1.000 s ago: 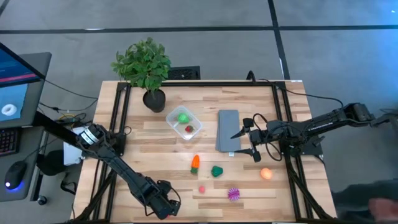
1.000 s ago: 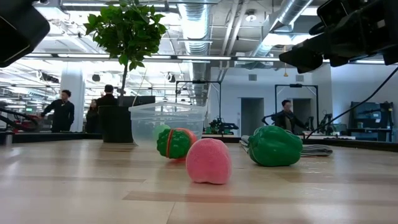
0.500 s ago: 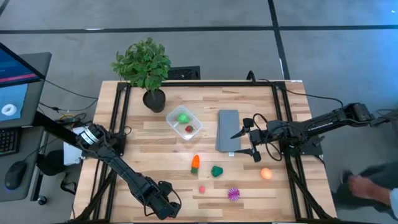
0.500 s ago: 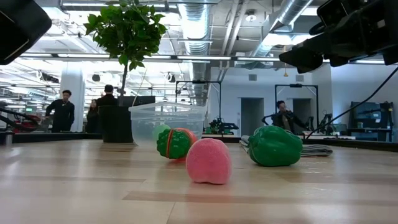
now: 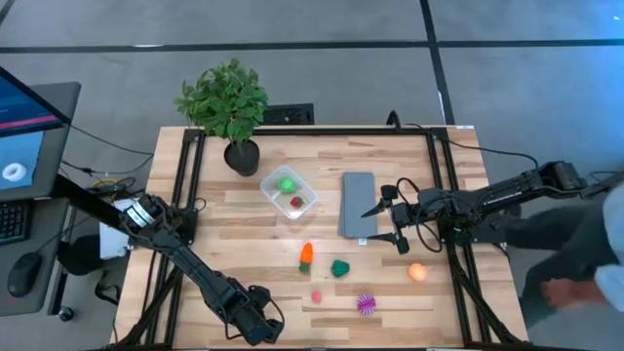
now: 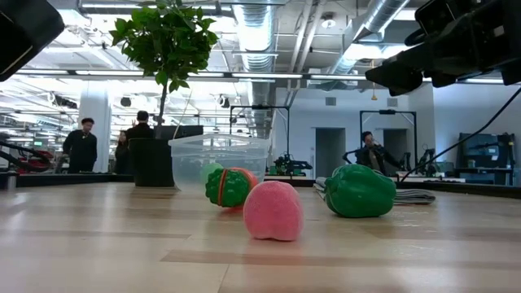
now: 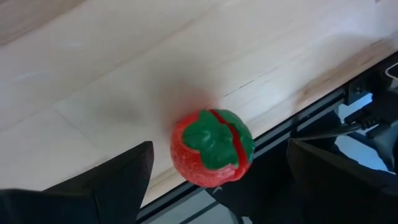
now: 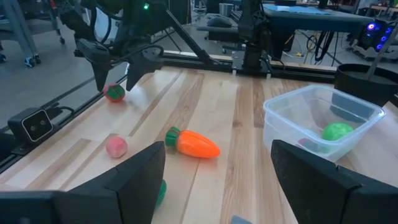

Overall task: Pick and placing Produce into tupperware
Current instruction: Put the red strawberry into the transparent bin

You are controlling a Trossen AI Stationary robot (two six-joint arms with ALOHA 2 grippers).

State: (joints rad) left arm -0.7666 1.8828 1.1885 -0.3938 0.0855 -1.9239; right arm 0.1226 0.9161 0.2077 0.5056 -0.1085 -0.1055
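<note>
Table of pale wood carries everything, and the tupperware serves as the landmark, sitting near the middle of the board.

The potted plant stands just beyond the tupperware toward the far left corner. A flat grey slab lies beside the tupperware on its right. The left arm reaches to the near table edge, well apart from the tupperware; the left gripper hangs there with its fingers spread wide, and a red strawberry piece lies on the wood between and just ahead of them, untouched, right at the table's edge. The right gripper hovers over the slab's right edge, to the right of the tupperware, its fingers parted and holding nothing.

Inside the tupperware rest the green ball and a red piece. Nearer than the tupperware, on bare wood, lie the orange carrot and, just to its right, the dark green piece. The orange ball lies farther right, near the right gripper. The spiky purple ball and the pink piece sit nearer the front edge.
</note>
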